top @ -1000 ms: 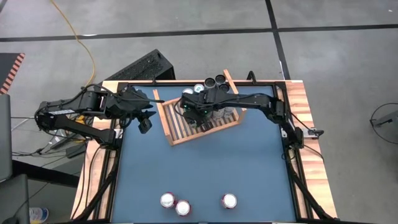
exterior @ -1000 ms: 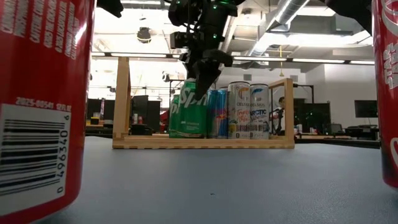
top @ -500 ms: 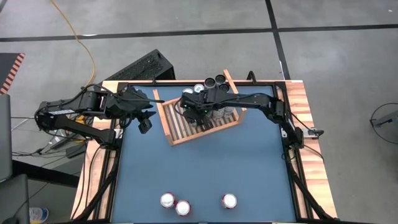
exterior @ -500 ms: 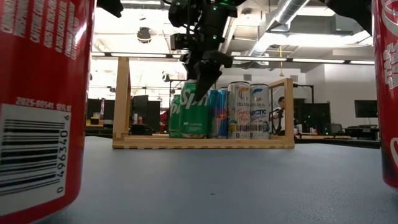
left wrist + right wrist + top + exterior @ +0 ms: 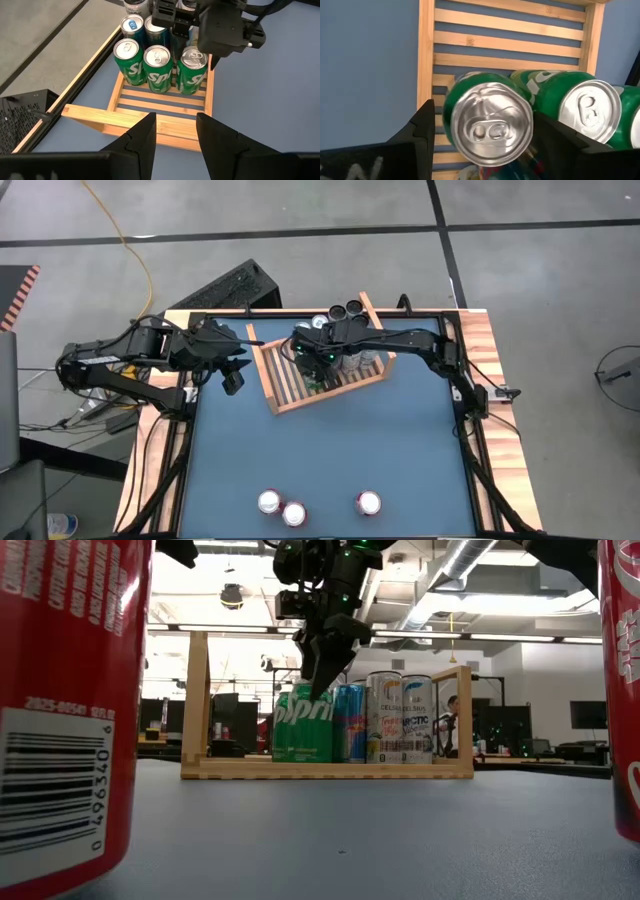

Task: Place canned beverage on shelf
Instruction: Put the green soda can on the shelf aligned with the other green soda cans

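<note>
High view, left to right: the left gripper (image 5: pixel 233 380) waits just beside the shelf (image 5: pixel 283 388), its fingers parted around nothing. On the shelf stand three green cans (image 5: pixel 158 68) in a row, with more cans behind them. The right gripper (image 5: pixel 322 665) hangs over the newest green can (image 5: pixel 488 124), jaws spread and clear of its sides, so this can looks placed. Three red cans (image 5: pixel 283 507) wait at the table's near edge. Compared with a second ago, the right fingers have opened.
</note>
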### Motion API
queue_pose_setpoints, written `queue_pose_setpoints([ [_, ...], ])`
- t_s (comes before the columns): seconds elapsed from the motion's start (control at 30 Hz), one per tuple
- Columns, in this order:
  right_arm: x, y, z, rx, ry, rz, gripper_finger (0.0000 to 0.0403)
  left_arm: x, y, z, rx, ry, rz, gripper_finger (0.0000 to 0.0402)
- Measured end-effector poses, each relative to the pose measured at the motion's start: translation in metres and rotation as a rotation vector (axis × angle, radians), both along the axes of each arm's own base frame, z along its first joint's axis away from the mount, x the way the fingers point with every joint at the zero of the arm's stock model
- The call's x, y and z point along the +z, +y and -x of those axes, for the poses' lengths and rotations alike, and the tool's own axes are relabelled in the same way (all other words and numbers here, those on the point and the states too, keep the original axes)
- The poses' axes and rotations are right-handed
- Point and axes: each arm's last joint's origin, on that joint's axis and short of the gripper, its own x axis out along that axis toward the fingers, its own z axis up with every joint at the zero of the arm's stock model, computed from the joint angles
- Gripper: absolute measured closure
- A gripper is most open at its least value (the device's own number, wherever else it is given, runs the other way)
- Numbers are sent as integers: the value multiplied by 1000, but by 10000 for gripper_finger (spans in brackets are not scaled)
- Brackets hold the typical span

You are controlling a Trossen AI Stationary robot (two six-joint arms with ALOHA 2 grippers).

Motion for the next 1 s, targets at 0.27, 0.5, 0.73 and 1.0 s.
queue_pose_setpoints([
  [0.27, 8, 14, 2, 11, 36, 76, 165, 0, 0, 0, 0, 0, 0, 274],
  [0.5, 45, 16, 0, 9, -61, 126, 165, 0, 0, 0, 0, 0, 0, 274],
  [0.73, 74, 34, 17, 13, -15, -61, 188, -3, 0, 3, 20, 32, 21, 274],
  [1.0, 47, 75, 10, 122, 45, -136, 313, -5, 0, 5, 42, 51, 43, 274],
])
